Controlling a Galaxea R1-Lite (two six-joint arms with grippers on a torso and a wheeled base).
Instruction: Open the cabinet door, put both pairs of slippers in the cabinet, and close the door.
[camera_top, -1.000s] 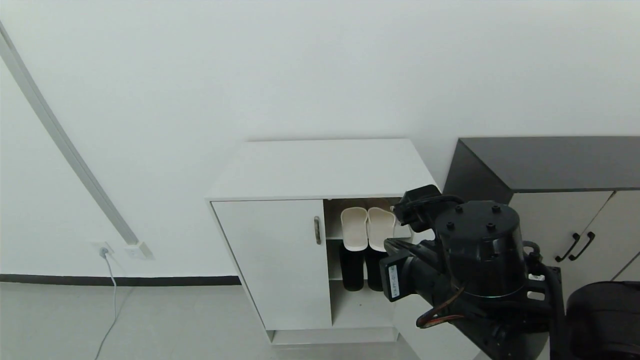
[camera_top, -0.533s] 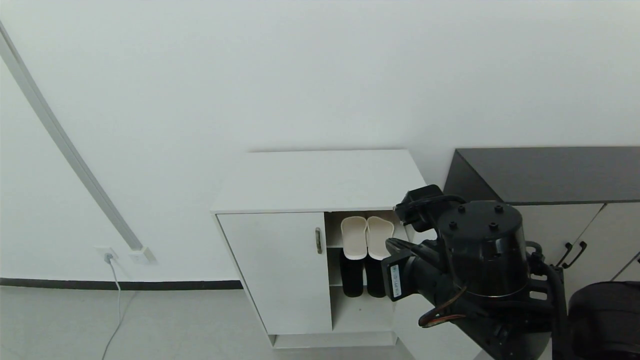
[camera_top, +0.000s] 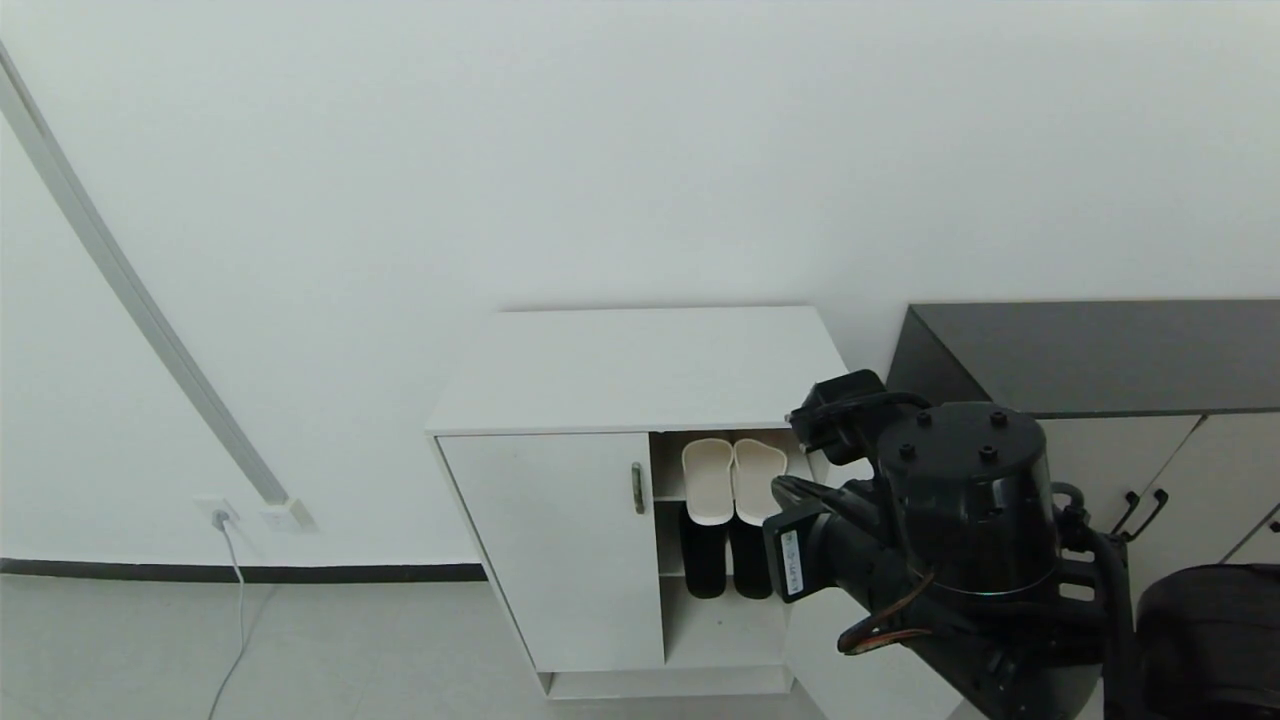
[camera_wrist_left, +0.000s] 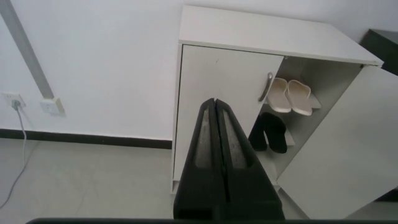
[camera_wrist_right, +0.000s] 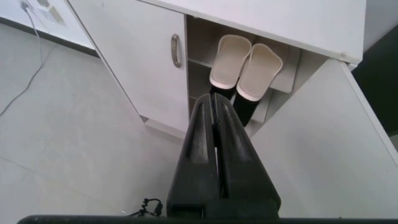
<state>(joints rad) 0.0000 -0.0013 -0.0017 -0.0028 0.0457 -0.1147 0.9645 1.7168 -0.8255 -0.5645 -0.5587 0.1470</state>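
White wall (camera_top: 600, 150), cabinet (camera_top: 640, 365) open, slippers (camera_top: 733, 478) unmoved inside.

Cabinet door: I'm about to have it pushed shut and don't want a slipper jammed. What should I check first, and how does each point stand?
1. White slippers on the upper shelf: ok.
2. Black slippers inside, under the white pair: ok.
3. Slippers clear of the door's swing: cannot tell; the white pair overhangs its shelf's front edge.
4. Right door open, nothing leaning on it: ok.
5. Left gripper and right gripper shut, empty: ok.
6. A gripper against the door to push: not ok; neither touches it.
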